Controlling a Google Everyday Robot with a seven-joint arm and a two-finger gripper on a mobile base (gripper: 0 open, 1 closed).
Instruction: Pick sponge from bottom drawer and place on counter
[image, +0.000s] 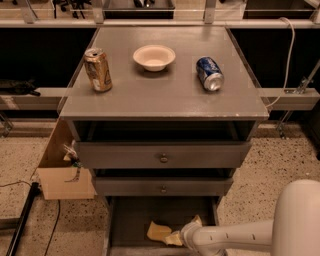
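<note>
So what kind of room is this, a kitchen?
Probably a robot test lab, not a kitchen: a matte grey drawer cabinet on a speckled floor, black cables and a brown cardboard box beside it. The white gripper reaches into the open bottom drawer at the pale yellow sponge.

A gold can (98, 70) stands left of a bowl (154, 57), a blue can (209, 73) lies right of it, and a box (62, 175) sits on the floor (280, 165).

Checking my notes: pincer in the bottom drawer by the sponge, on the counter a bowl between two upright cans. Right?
No. The camera view shows the blue can lying on its side; only the gold can stands upright. The rest holds: bowl between them on the counter, pincer in the bottom drawer by the sponge.
</note>
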